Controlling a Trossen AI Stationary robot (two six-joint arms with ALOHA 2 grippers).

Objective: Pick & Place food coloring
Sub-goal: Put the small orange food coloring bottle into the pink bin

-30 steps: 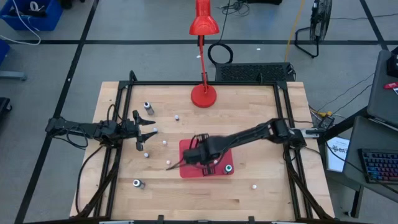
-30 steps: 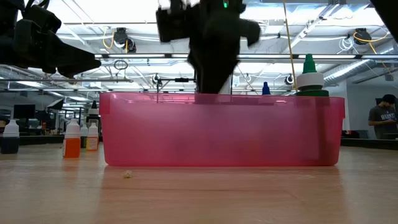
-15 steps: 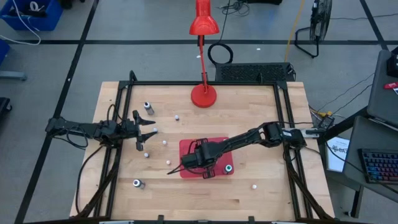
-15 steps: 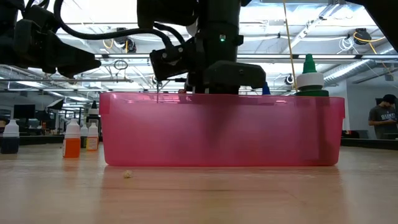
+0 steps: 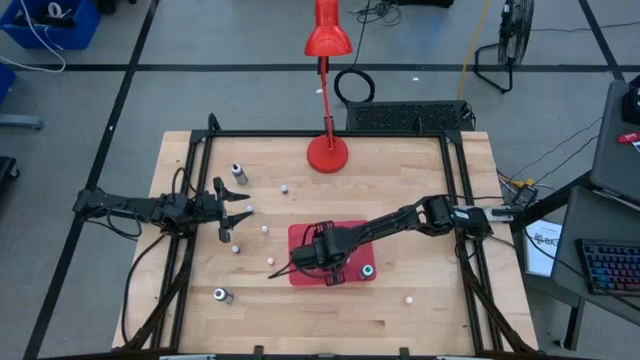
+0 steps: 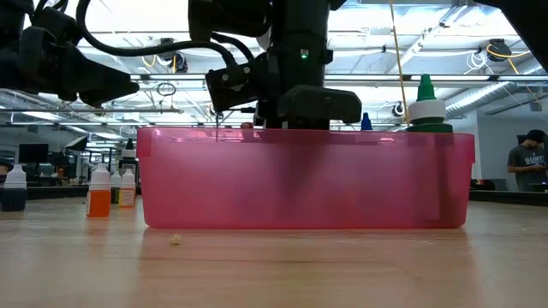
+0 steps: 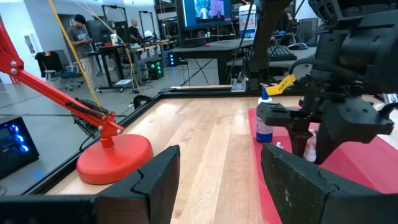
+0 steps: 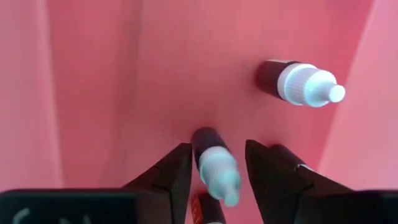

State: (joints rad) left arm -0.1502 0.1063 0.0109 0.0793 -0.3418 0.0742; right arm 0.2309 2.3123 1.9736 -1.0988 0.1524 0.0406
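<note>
Wooden worktop (image 5: 400, 190) on grey floor; red desk lamp (image 5: 327, 150) at rear. Red bin (image 6: 300, 180) mid-worktop. Right pincer (image 8: 214, 168) inside bin, spread around dark food coloring bottle (image 8: 214, 163). Left pincer (image 5: 238, 212) spread, hovering at left; small bottles scattered around.

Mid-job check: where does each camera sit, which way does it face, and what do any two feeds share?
High: overhead, straight down; both arms, red plastic bin.
Low: table height, level; bin's translucent wall, right gripper above.
Left wrist: past open left gripper toward red desk lamp base.
Right wrist: down into bin; right gripper around white-capped dark bottle.
Shared: the bin, all four.
</note>
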